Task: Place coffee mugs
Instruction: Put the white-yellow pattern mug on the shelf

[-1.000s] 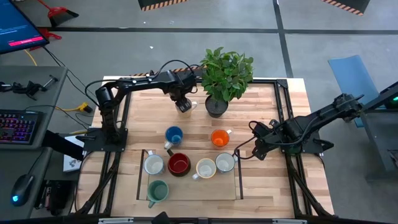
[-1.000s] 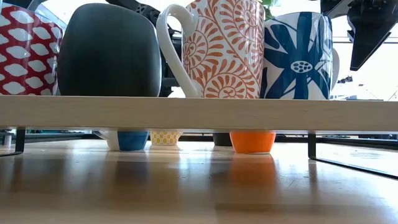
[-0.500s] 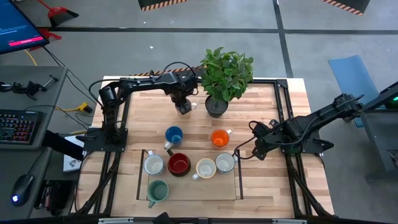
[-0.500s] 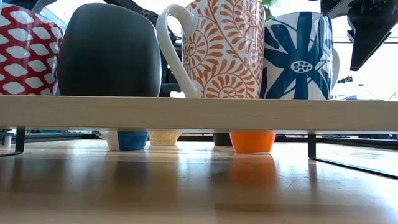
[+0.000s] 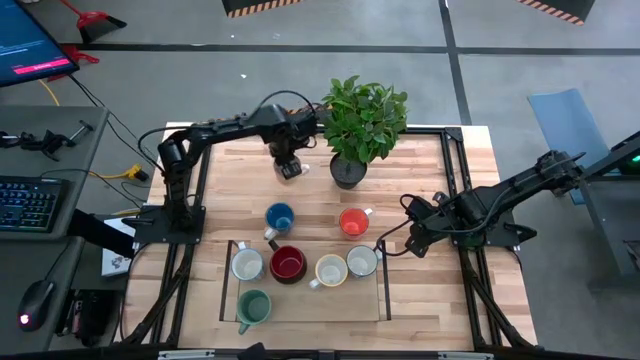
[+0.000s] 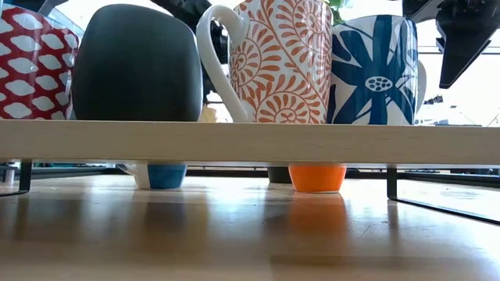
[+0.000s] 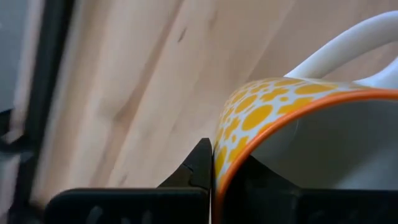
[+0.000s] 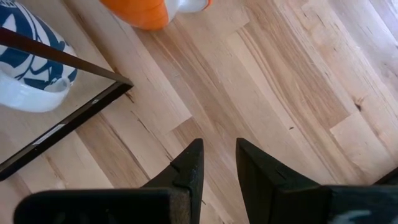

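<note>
My left gripper [image 5: 289, 166] is at the far side of the table, left of the potted plant [image 5: 362, 120], shut on a white mug with yellow dots and an orange rim [image 7: 261, 112]. That mug hangs above the table [image 6: 208, 114]. A blue mug [image 5: 279, 217] and an orange mug [image 5: 353, 221] stand on the table. Several mugs stand on a raised wooden tray [image 5: 310, 305]: white [image 5: 247, 264], dark red [image 5: 287, 263], cream [image 5: 330, 270], white [image 5: 362, 261] and teal [image 5: 254, 306]. My right gripper [image 5: 409, 243] waits open, right of the tray. My left gripper holds the yellow-dotted mug by its wall at the rim [image 7: 219, 163], on the side away from the handle. One finger [image 7: 200, 167] is outside the wall and the other is inside the mug. The fingers come from above, pointing down. The mug hangs upright, clear of the table.
The plant's dark pot [image 5: 347, 172] stands close to the right of the held mug. The tray is raised on a dark frame [image 6: 393, 183]. Bare tabletop [image 5: 235, 180] lies left of the held mug and between it and the blue mug.
The yellow-dotted mug stood on the table and now hangs lifted clear of it. My left gripper has gone up with it and a little toward the table's far left.
</note>
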Controlling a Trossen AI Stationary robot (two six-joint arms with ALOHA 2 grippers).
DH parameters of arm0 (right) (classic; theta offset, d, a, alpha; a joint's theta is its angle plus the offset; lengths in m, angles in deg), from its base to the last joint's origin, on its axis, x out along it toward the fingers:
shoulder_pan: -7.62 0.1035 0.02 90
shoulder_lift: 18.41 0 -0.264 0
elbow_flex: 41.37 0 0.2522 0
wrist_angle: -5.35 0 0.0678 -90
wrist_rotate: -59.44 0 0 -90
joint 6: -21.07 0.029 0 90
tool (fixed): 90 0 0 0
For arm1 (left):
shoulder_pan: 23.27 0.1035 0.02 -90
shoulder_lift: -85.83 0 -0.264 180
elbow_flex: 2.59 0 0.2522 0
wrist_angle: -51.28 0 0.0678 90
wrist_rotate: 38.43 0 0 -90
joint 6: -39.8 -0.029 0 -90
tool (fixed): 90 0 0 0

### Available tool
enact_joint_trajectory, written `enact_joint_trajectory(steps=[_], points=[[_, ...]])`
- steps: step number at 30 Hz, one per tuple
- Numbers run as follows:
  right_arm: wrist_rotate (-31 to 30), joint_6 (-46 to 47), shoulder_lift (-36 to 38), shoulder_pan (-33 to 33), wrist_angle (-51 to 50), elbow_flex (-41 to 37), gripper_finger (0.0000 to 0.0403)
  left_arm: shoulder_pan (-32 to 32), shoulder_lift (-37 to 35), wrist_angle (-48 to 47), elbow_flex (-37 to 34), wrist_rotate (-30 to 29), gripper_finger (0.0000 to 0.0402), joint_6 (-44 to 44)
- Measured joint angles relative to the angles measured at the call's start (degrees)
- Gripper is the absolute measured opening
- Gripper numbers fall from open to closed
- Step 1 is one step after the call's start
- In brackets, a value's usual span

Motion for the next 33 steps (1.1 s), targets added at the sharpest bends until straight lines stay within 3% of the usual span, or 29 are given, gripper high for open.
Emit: enact_joint_trajectory(steps=[8, 13, 23, 33], points=[[0.0, 0.0, 0.0, 0.0, 1.5, 0.0, 0.0071, -3.6, -8.7, -12.3, 8.4, -1.2, 0.0008, 3.1], [0.0, 0.0, 0.0, 0.0, 2.6, 0.0, 0.0071, -10.0, -16.8, -12.9, 9.1, -0.6, 0.0008, 9.6], [1.8, 1.4, 0.0, 0.0, 9.4, 0.0, 0.0071, -32.6, -26.8, -11.3, 9.1, -1.8, 0.0008, 30.9], [3.7, -3.5, 0.0, 0.0, 11.2, 0.0, 0.0071, -53.8, -25.0, -3.5, 9.1, -8.4, 0.0008, 51.1]])
